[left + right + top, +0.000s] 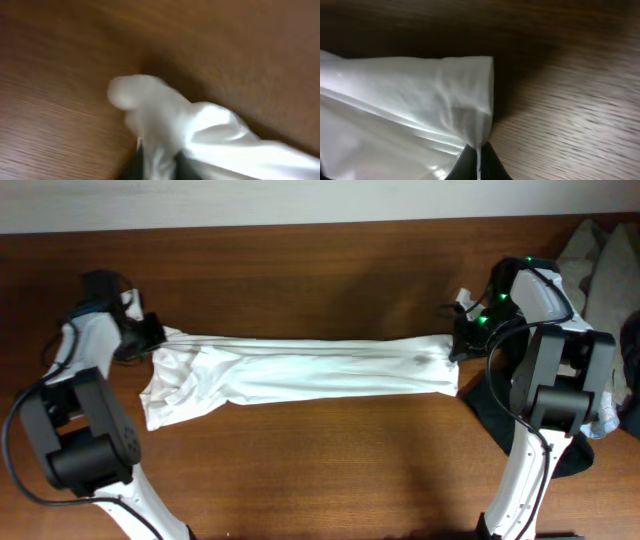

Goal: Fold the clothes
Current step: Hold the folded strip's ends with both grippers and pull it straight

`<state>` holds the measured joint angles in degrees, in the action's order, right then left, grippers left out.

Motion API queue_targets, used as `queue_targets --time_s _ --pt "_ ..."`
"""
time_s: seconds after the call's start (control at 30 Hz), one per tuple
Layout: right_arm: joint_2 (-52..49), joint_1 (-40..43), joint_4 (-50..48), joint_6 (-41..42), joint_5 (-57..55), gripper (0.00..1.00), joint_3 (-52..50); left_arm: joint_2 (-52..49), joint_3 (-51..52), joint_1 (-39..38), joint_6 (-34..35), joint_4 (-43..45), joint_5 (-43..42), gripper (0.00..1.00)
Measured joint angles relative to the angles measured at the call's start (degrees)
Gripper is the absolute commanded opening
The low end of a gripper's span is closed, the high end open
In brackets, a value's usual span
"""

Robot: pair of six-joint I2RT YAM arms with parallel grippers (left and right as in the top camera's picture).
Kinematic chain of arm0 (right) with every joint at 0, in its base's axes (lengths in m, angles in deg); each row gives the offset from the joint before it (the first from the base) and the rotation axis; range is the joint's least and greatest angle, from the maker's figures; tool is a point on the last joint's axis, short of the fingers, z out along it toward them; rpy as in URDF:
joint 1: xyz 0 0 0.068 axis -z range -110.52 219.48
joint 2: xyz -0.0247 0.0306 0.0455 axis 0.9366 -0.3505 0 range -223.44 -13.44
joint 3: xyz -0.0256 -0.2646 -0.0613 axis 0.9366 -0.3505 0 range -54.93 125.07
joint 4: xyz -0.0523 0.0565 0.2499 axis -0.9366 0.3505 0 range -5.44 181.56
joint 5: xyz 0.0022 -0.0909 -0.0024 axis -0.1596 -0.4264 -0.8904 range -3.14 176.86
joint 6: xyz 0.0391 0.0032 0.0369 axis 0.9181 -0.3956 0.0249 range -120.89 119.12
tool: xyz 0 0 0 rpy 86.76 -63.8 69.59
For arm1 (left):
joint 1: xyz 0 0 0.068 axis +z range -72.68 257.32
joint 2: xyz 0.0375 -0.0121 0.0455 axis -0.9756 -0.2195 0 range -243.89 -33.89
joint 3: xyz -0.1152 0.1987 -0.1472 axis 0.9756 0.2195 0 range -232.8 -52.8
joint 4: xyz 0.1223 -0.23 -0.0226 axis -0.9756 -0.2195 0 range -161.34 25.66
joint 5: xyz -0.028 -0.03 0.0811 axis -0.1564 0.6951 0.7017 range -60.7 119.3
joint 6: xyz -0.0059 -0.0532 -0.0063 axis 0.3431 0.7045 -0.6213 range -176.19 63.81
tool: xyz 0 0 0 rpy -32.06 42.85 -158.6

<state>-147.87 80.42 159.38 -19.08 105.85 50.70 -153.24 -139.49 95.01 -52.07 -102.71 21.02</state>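
Overhead: left gripper (150, 336) and right gripper (460, 340) each pinch an end of the taut white T-shirt (300, 370); pulling harder could slip one free.

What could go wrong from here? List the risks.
The T-shirt is stretched between the left pincer and right pincer, each pinching only a thin edge; either end might slip. Its left end is bunched, so a fold may land crooked. The black garment near the right pincer could snag.
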Motion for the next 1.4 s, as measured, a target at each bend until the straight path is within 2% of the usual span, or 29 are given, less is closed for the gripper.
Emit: queue_targets --time_s 0.03,0.07,0.2,0.3,0.4,0.43,0.47,0.53,0.63,0.7,0.77,1.0,1.07,1.1,1.2,1.3,1.4 --pt "0.00 -0.35 -0.17 0.00 -0.04 0.20 0.00 0.00 -1.31 1.16 -0.15 -0.48 -1.33 0.99" --pt "0.00 -0.57 -0.17 0.35 -0.02 0.30 0.00 0.04 -3.17 2.51 -0.26 -2.47 -2.84 0.99" --pt "0.00 -1.62 -0.59 0.02 -0.57 0.33 -0.02 0.11 -4.39 2.19 -2.38 -19.04 -5.11 0.99" --pt "0.00 -1.62 0.20 0.15 -1.09 0.36 -0.07 0.24 -4.26 2.05 -7.37 -34.73 -13.07 0.99" --pt "0.00 -1.68 3.21 0.00 -1.11 0.34 -0.09 0.35 -2.99 0.92 -9.33 -38.38 -12.83 0.99" --pt "0.00 -1.68 3.63 0.00 -1.14 0.28 -0.11 0.35 -2.19 0.68 -9.55 -38.14 -12.44 0.99" --pt "0.00 -1.75 4.50 0.20 -1.11 0.13 -0.11 0.39 -0.85 0.68 -9.73 -36.74 -11.08 0.99" --pt "0.00 -2.12 4.52 0.11 -1.09 0.07 -0.11 0.46 1.11 0.63 -9.31 -34.80 -8.52 0.99" --pt "0.00 -3.82 1.75 0.52 -2.03 0.04 -0.11 0.59 5.64 0.24 -7.98 -28.74 -3.15 0.98" --pt "0.00 -4.42 0.13 3.56 -4.15 0.04 -0.11 1.79 7.30 -0.28 -5.51 -24.70 1.73 0.91" --pt "0.00 -4.44 0.11 5.11 -4.90 0.04 -0.11 2.16 7.96 -0.33 -3.43 -21.59 5.64 0.91" --pt "0.00 -4.57 0.39 6.21 -4.96 0.05 -0.11 2.67 8.07 0.98 -1.25 -20.24 7.89 0.97" --pt "0.00 -4.68 2.84 5.79 -4.96 0.26 -0.11 2.69 7.93 1.36 -1.20 -20.46 7.61 0.99" --pt "0.00 -4.68 3.72 5.05 -5.29 0.29 -0.11 2.82 7.72 1.49 -1.05 -20.35 7.65 0.99" --pt "0.00 -4.68 5.60 4.26 -5.60 0.52 -0.13 6.27 7.61 2.14 -0.57 -20.00 7.41 0.99" --pt "0.00 -4.66 5.79 3.89 -4.02 0.59 -0.13 13.29 7.15 2.27 -0.17 -19.82 5.57 0.99" --pt "0.00 -4.74 7.28 3.78 -1.86 0.61 -0.13 14.95 6.82 2.27 -0.11 -20.76 4.17 0.99"
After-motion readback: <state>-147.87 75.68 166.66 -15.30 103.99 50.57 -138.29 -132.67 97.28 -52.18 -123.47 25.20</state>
